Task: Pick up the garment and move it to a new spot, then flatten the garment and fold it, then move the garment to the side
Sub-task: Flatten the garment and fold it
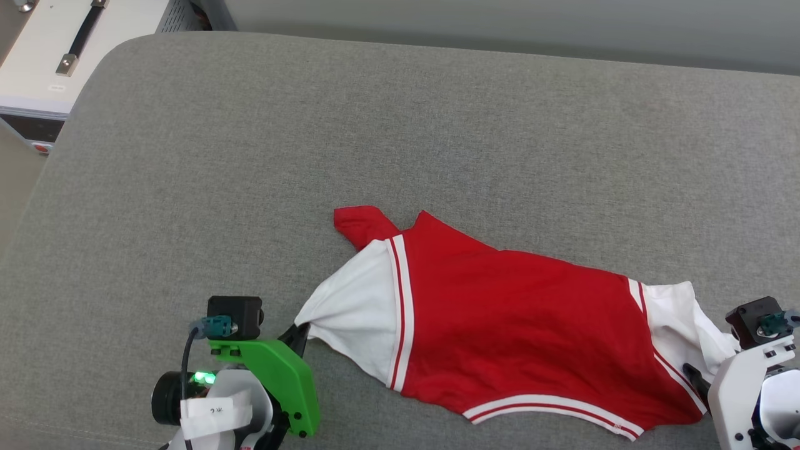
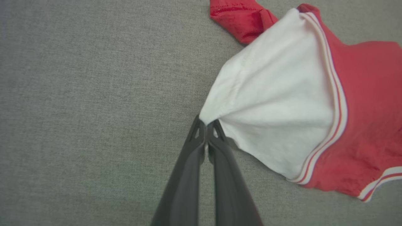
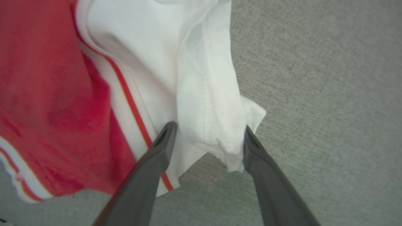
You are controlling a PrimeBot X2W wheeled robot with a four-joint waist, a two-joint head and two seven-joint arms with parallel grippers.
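The garment (image 1: 512,319) is a red shirt with white sleeves and red-and-white striped trim, lying stretched across the grey cushion. No print shows on the side that faces up. My left gripper (image 1: 300,330) is shut on the tip of the left white sleeve (image 2: 270,103), which is pulled into a taut cone toward the closed fingers (image 2: 205,125). My right gripper (image 3: 209,133) stands open, its two fingers on either side of the bunched right white sleeve (image 3: 207,91). In the head view this gripper (image 1: 694,375) sits at the shirt's lower right corner.
The grey fabric cushion (image 1: 312,144) spreads wide behind and to the left of the shirt. A white cabinet with a black handle (image 1: 75,37) stands off the cushion's far left corner. A grey wall (image 1: 500,25) runs along the back edge.
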